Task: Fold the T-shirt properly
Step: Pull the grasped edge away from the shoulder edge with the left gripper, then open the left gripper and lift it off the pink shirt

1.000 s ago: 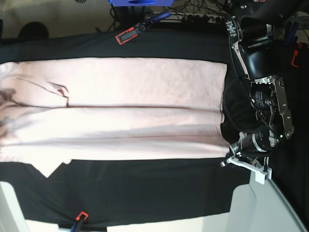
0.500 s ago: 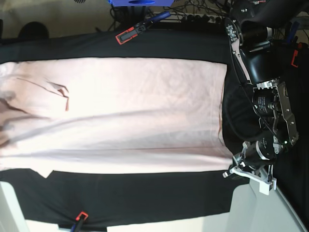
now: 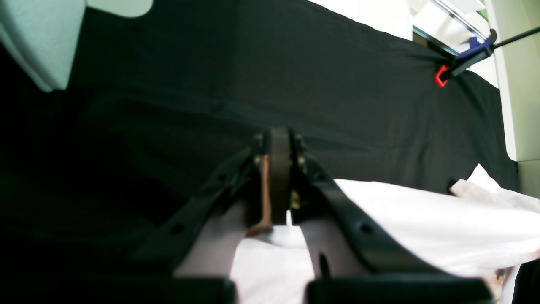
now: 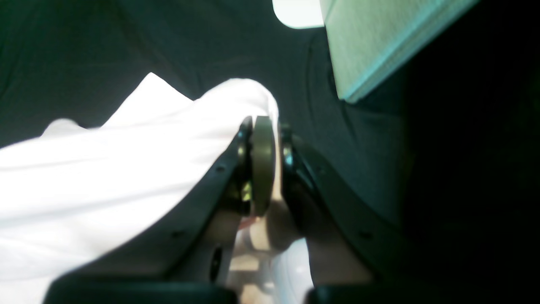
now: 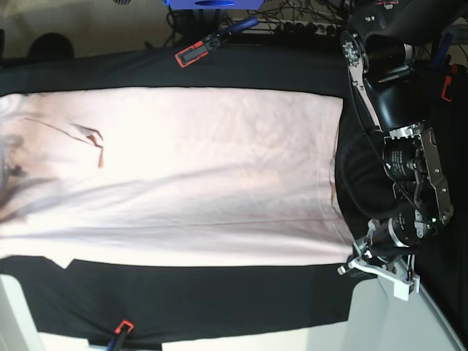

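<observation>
The pale pink T-shirt point(image 5: 205, 168) lies spread wide on the black table cloth point(image 5: 219, 292), plain side up, with a small crease near its left end. My left gripper point(image 5: 349, 262) is at the shirt's lower right corner. In the left wrist view that gripper point(image 3: 278, 169) is shut, with pink cloth point(image 3: 422, 219) running out from between its fingers. In the right wrist view my right gripper point(image 4: 262, 139) is shut on a bunched edge of the shirt point(image 4: 105, 169). In the base view the right gripper is lost at the left border.
Red-tipped clamps point(image 5: 191, 53) point(image 5: 122, 327) point(image 3: 441, 76) pin the cloth to the table edges. A pale rounded panel point(image 5: 395, 322) point(image 3: 38, 38) point(image 4: 371, 46) sits at the corner by the left arm. Cables and a blue object point(image 5: 212, 4) lie behind the table.
The shirt's lower edge has been drawn down toward the near table edge, so the long fold has opened and flattened. The left arm has moved up with the corner.
</observation>
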Robot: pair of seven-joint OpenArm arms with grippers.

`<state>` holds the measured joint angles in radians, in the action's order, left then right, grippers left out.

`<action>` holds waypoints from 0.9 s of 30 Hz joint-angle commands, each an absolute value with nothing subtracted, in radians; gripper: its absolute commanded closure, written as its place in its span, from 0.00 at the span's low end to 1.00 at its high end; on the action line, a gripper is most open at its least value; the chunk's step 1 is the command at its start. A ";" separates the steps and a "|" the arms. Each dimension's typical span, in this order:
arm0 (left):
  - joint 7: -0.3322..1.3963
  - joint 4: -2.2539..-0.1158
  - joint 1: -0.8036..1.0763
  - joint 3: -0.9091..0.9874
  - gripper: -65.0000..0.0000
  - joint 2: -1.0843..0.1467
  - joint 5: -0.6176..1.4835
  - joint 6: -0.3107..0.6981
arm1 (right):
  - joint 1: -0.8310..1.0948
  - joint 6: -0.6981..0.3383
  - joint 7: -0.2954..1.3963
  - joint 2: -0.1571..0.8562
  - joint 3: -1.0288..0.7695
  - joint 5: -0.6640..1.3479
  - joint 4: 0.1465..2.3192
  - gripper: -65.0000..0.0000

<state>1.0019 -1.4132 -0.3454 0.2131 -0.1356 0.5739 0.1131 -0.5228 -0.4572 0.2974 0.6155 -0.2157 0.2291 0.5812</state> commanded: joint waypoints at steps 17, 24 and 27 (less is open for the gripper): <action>0.978 -1.538 -0.223 0.208 1.00 -0.147 0.572 0.111 | -0.444 -0.438 0.262 0.650 -0.254 0.229 0.605 1.00; 0.978 -1.546 -0.156 0.206 1.00 -0.147 0.572 0.111 | -0.366 -0.438 0.262 0.648 -0.255 0.234 0.605 1.00; 0.978 -1.546 -0.134 0.203 1.00 -0.147 0.567 0.111 | -0.338 -0.438 0.262 0.648 -0.255 0.236 0.605 1.00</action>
<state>1.0016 -1.5230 -0.1143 0.2016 -0.1337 0.5716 0.1131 -0.3233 -0.4557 0.2836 0.6125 -0.2447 0.2329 0.5911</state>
